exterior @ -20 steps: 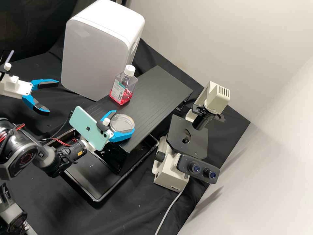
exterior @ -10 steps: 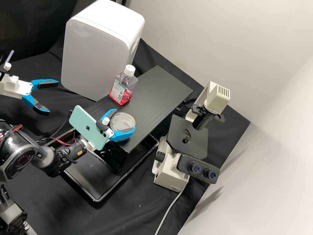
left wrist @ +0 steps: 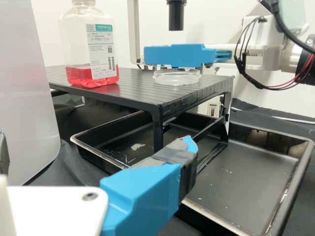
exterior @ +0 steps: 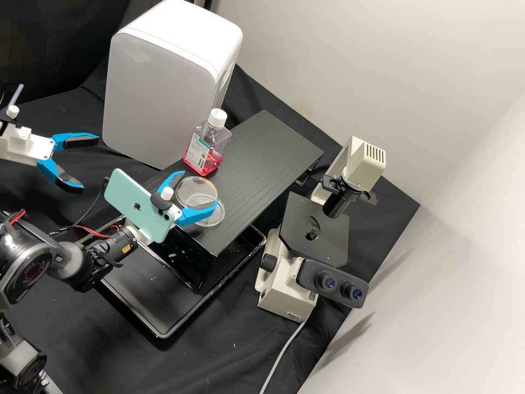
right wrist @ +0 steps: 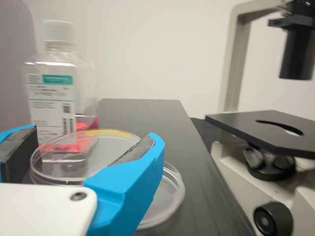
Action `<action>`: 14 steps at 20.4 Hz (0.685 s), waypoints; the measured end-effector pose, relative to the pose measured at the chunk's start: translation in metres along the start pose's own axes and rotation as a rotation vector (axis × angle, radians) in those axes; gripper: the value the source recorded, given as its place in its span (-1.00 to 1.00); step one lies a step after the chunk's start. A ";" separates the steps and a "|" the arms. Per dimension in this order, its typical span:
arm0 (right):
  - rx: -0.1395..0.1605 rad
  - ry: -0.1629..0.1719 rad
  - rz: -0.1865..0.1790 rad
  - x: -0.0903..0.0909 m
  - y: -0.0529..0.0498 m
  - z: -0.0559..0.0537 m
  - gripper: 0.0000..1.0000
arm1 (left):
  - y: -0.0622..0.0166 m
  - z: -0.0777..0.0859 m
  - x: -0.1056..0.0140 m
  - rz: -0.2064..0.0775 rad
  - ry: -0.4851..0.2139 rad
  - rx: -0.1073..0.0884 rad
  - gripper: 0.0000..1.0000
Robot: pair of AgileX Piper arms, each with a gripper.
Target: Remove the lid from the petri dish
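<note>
The clear round lid point(exterior: 193, 191) hangs tilted a little above the black ribbed platform point(exterior: 262, 148), with my right gripper point(exterior: 191, 192) shut on its rim. The dish base point(exterior: 213, 215) lies on the platform just below and to the right of the lid. In the right wrist view the lid point(right wrist: 81, 152) sits between my blue fingers point(right wrist: 130, 169), and the base point(right wrist: 165, 194) lies under them. The left wrist view shows the base point(left wrist: 176, 77) under the right gripper's blue finger. My left gripper point(exterior: 81, 162) hangs open at the far left, well away from the dish.
A bottle of pink liquid point(exterior: 206, 143) stands on the platform behind the dish. A white box point(exterior: 164, 76) is at the back, a microscope point(exterior: 322, 230) to the right. A black tray point(exterior: 158, 312) lies under the platform.
My right gripper has risen and drawn back to the left with the lid, which now stands apart from the base. The left arm has kept still.
</note>
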State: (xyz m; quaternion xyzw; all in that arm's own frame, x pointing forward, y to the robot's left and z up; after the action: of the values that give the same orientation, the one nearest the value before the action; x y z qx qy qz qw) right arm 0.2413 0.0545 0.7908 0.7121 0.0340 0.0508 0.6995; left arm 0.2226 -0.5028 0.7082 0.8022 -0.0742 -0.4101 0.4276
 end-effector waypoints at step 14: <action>-0.013 0.022 -0.050 -0.002 -0.015 -0.009 -1.00 | 0.0000 0.000 0.000 0.000 0.000 0.000 1.00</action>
State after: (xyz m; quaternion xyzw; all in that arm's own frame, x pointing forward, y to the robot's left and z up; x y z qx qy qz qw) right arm 0.2390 0.0638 0.7755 0.7059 0.0590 0.0415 0.7046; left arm 0.2226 -0.5028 0.7082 0.8022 -0.0742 -0.4101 0.4276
